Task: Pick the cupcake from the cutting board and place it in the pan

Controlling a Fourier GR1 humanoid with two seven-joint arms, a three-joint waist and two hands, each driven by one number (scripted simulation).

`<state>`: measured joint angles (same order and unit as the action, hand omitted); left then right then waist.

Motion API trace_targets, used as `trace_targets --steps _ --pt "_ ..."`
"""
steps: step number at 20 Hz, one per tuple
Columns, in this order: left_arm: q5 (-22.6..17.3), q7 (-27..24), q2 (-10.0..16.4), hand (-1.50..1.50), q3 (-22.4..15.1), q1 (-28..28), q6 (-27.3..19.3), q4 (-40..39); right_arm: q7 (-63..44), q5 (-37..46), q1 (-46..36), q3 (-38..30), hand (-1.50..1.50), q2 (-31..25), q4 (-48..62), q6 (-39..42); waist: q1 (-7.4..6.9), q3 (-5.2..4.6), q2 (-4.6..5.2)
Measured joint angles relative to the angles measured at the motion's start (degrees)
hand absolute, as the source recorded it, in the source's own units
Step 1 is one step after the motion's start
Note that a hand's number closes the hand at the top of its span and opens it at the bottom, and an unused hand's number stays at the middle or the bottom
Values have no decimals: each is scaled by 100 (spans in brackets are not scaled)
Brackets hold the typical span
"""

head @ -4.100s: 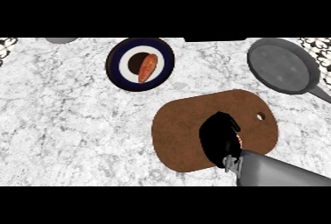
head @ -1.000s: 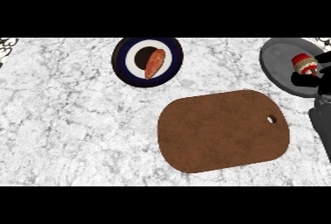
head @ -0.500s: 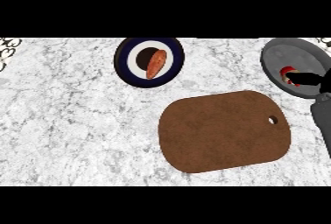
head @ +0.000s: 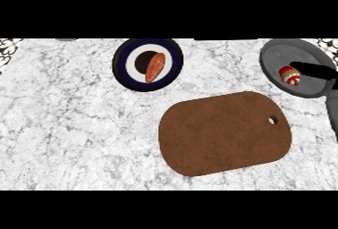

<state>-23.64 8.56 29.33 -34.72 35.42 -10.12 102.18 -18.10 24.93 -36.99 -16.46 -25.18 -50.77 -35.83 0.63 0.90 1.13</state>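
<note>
Nearest on the marbled counter (head: 66,134) lies the brown cutting board (head: 224,134), flat, nothing on it, its hanging hole (head: 272,120) toward the right end. Just beyond that end the grey right forearm (head: 332,114) enters at the view's right edge. Farther back, the black right hand (head: 318,70) reaches leftward over the grey pan (head: 284,51); its fingers are stretched out straight, not curled round anything, their tips at the cupcake (head: 289,75). The red-and-white cupcake sits inside the pan, toward its nearer left part, well apart from the board. At about the same depth to the left, separate from board and pan, stands a dark blue plate (head: 120,67) with a white centre carrying an orange salmon piece (head: 155,67). The left hand does not show.
</note>
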Motion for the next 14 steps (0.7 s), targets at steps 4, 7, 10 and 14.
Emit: trace_targets --steps 4,7,10,14 --pt "-12 -24 9 0 -15 79 -83 7 528 -604 120 -265 -150 53 -7 461 99 5 -36" --pt "-25 -68 45 0 -9 148 -118 7 959 -1003 244 -429 -150 14 -22 921 179 0 -67" --pt "-57 -128 52 0 -5 207 -152 7 1373 -1372 416 -585 -150 -6 -2 1392 257 -6 -87" --pt "-121 -190 54 0 -6 261 -181 17 1897 -1760 661 -778 -150 -110 48 1988 326 -21 -98"
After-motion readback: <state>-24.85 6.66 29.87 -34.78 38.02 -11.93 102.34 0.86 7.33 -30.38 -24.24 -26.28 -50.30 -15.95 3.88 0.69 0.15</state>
